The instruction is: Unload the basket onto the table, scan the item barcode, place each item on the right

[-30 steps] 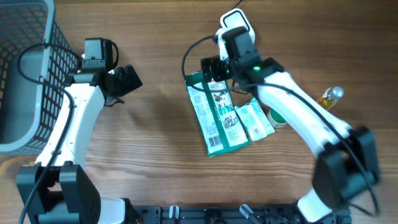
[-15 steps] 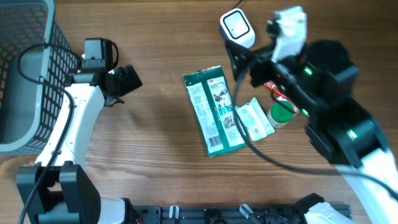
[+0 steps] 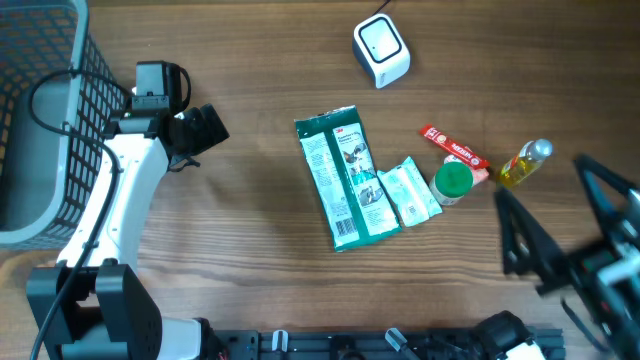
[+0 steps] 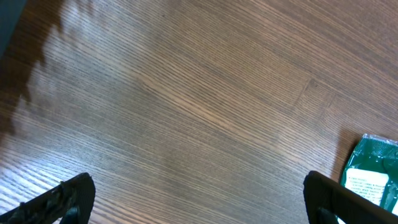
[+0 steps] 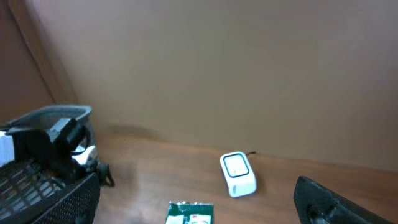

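Left gripper [image 3: 205, 128], jaws apart and empty, hangs left of the green packet [image 3: 345, 190], which lies flat at centre, apart from the white scanner [image 3: 381, 50]. Right gripper [image 3: 565, 215], likewise spread and empty, stands high at right.

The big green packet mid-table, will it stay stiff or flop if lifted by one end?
Probably floppy: the green packet looks like a thin pouch lying flat on the table, so it would likely sag, and seems light for its size. Pushed sideways, it would probably shove the small packet against its edge.
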You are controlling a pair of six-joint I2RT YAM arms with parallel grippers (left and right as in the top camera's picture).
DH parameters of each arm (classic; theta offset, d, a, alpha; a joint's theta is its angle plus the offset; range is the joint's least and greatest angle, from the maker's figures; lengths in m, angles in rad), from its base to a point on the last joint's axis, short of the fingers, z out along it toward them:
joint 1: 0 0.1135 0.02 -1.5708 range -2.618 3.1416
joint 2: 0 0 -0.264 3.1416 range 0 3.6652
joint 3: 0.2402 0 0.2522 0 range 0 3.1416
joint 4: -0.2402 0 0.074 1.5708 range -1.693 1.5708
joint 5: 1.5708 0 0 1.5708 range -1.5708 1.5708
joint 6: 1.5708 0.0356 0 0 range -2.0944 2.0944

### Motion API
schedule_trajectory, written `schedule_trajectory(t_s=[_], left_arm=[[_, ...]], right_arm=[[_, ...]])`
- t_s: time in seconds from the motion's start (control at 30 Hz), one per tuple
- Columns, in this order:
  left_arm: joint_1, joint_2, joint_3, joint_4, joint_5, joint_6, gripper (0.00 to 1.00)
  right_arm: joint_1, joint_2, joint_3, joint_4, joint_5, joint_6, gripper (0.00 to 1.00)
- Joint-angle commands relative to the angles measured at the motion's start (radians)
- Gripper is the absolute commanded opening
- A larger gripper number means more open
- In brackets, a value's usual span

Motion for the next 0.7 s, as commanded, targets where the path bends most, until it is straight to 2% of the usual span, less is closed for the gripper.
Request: schedule_trajectory(t_s=[0.0, 0.17, 0.27, 0.33, 0.4, 0.43, 0.47, 0.53, 0.67], left_arm=[[0.003, 0.010, -0.002, 0.002, -0.006, 0.019, 1.00], [0.003, 0.010, -0.002, 0.002, -0.006, 0.019, 1.00], [0.003, 0.010, -0.002, 0.002, -0.006, 0.019, 1.00], [0.003, 0.010, -0.002, 0.002, -0.006, 0.019, 1.00], [0.003, 0.010, -0.002, 0.002, -0.006, 0.019, 1.00], [0.003, 0.010, -0.002, 0.002, -0.006, 0.019, 1.00], [0.003, 0.010, -0.002, 0.002, -0.006, 0.019, 1.00], [0.003, 0.010, -0.002, 0.002, -0.006, 0.020, 1.00], [0.003, 0.010, -0.002, 0.002, -0.006, 0.019, 1.00]], right_arm=[[-0.063, -0.126, -0.118, 0.022, -0.014, 0.018, 1.00], [-0.187, -0.309, -0.377, 0.193, -0.015, 0.156, 1.00], [-0.224, -0.399, -0.573, 0.447, -0.021, 0.161, 1.00], [-0.234, -0.447, -0.699, 0.640, -0.024, 0.140, 1.00], [-0.244, -0.504, -0.888, 0.966, -0.055, 0.087, 1.00], [-0.249, -0.521, -0.945, 1.065, -0.075, 0.066, 1.00], [-0.265, -0.537, -1.061, 1.263, -0.129, -0.008, 1.00], [-0.281, -0.537, -1.139, 1.342, -0.179, -0.085, 1.00], [-0.288, -0.537, -1.236, 1.300, -0.185, -0.126, 1.00]])
